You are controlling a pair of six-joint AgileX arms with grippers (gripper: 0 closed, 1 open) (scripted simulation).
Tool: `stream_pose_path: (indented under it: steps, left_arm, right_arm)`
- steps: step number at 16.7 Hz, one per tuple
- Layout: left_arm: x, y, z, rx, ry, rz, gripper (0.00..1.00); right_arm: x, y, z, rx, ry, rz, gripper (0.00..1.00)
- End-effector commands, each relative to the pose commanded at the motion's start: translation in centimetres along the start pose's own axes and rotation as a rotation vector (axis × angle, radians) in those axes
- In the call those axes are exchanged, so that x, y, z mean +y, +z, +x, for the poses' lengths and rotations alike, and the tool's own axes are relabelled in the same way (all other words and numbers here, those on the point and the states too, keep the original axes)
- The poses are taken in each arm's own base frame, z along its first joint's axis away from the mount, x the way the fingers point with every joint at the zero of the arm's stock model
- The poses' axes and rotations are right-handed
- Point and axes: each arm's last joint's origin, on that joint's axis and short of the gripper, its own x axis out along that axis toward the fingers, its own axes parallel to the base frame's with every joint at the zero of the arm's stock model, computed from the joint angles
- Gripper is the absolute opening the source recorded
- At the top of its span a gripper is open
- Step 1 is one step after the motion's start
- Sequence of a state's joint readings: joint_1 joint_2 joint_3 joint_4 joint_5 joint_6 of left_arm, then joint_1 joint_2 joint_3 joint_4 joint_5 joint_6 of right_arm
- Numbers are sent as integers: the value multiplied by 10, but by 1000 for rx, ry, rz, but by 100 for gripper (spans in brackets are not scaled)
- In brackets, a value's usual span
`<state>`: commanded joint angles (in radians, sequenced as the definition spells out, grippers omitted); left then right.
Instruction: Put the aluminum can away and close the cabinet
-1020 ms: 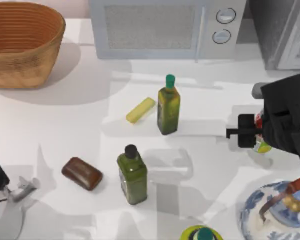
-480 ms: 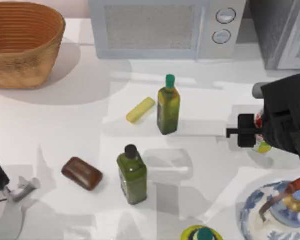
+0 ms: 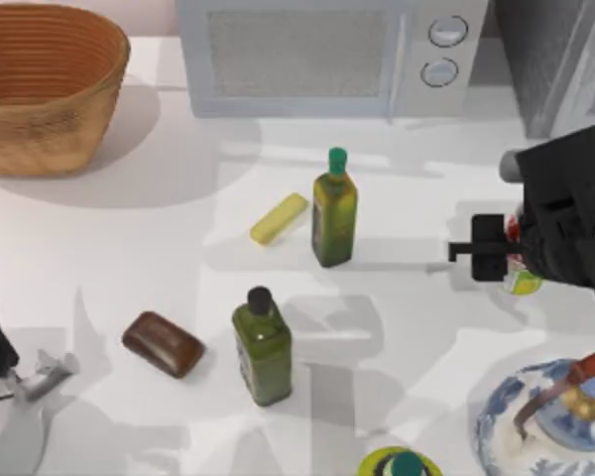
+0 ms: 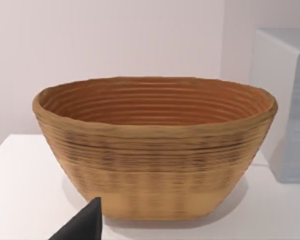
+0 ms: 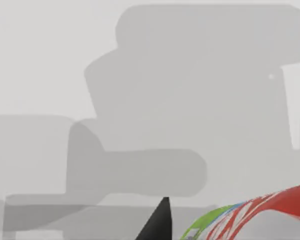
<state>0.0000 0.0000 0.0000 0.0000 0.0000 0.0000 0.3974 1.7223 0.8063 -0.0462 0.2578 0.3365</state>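
The right tool (image 3: 511, 260) sits at the right side of the bench (image 3: 139, 248), wrapped round the aluminum can (image 3: 521, 281), whose red-and-white label and yellow-green base band peek out beneath the black wrist body. In the right wrist view the can's curved label (image 5: 270, 212) lies close against one dark fingertip (image 5: 157, 222), so the tool looks to be pinching the can from the side, a hold that keeps it upright for carrying. The cabinet (image 3: 550, 64) stands just behind, at the far right corner, its pale door panel angled outward (so the opening appears ready to receive the can). The left tool (image 4: 80, 227) rests parked at the near left edge, facing the woven basket (image 4: 155, 150); whether its fingers are spread I cannot tell.
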Motion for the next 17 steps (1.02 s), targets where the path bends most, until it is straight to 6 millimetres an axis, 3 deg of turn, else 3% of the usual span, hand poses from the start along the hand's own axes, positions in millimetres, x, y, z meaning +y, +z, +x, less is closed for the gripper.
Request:
stream_pose_path:
  steps: [3, 10, 17]
  left_arm:
    - [0, 0, 0, 0, 0, 0, 100]
    - [0, 0, 0, 0, 0, 0, 100]
    - [0, 0, 0, 0, 0, 0, 100]
  right_arm:
    - [1, 21, -21, 37, -17, -15, 0]
    - [-4, 74, -104, -12, 7, 4, 0]
    - [-6, 76, -110, -32, 13, 8, 0]
